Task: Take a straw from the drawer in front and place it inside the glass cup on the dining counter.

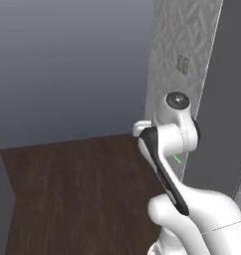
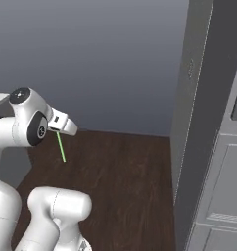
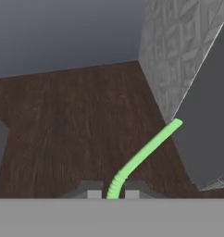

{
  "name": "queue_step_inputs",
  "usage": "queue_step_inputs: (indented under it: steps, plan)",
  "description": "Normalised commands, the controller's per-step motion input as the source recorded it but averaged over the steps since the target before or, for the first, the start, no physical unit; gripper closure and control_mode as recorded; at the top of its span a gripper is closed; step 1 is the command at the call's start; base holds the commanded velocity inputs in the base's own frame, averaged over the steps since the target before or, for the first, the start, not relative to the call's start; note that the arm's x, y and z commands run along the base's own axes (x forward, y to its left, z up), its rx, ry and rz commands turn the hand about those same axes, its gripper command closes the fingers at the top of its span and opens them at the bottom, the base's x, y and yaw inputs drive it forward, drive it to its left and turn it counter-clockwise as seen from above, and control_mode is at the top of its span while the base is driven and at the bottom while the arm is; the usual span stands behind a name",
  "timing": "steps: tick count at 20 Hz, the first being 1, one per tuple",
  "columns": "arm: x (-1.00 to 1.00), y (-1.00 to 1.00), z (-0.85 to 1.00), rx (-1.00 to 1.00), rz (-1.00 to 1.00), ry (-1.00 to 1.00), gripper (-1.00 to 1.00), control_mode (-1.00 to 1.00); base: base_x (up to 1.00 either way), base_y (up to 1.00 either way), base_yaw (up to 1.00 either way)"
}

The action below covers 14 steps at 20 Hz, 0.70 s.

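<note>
We find the hand [image 3: 113, 193] clamped on the bellows end of the straw [image 3: 146, 150], carried above the wooden floor [image 3: 63, 129]; it looks light, bendable, best pinched near that end.

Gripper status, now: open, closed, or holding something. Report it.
Gripper: closed on the straw, which sticks out from between the fingertips, above the dark wood floor.
</note>
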Motion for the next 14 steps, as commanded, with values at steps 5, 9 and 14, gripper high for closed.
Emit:
queue_step_inputs:
  steps: [5, 9, 14]
  plan:
    - [0.0, 0.0, 0.0, 0.0, 0.0, 0.0, 1.0, 1.0, 1.0, 0.4, -0.07]
    - [0.0, 0.0, 0.0, 0.0, 0.0, 0.0, 1.0, 1.0, 1.0, 0.48, -0.05]
    - [0.0, 0.0, 0.0, 0.0, 0.0, 0.0, 1.0, 1.0, 1.0, 0.45, -0.02]
